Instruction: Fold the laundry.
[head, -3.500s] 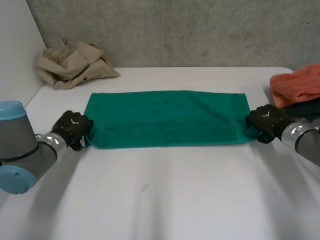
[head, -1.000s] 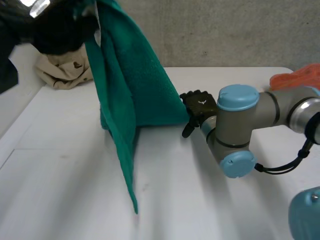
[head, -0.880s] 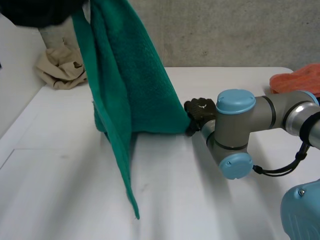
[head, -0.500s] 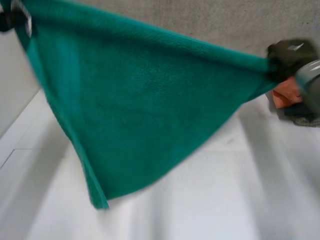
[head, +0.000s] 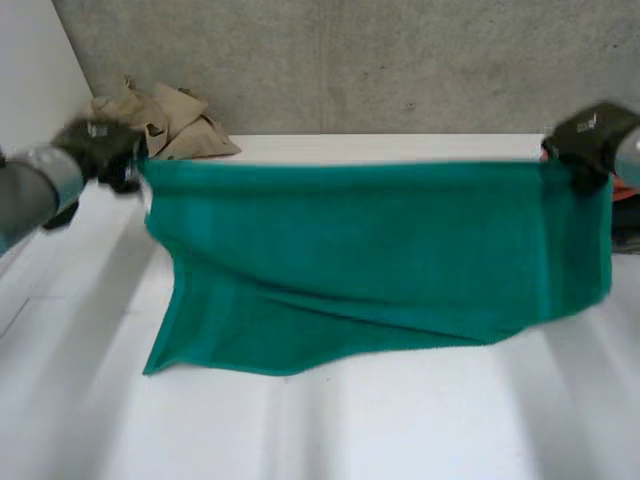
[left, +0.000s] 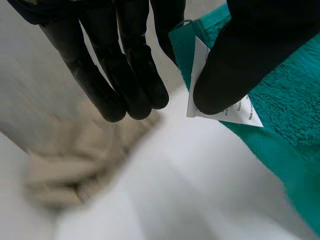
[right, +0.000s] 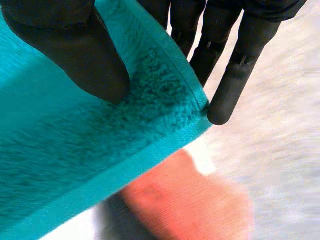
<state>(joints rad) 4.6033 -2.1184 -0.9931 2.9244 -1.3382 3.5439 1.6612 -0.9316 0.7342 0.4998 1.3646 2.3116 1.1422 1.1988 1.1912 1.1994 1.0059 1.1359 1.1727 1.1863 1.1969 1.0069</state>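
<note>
Towel: hanging stretched between both hands over the table, its lower corner drooping toward 7 o'clock; whether it is touching the table is hard to tell.
Left hand: at 10 o'clock, pinching the towel corner beside its label.
Right hand: at 2 o'clock, pinching the opposite corner.
Orange cloth: lying mostly hidden behind that corner.
Beige cloth: lying at 11 o'clock.
</note>
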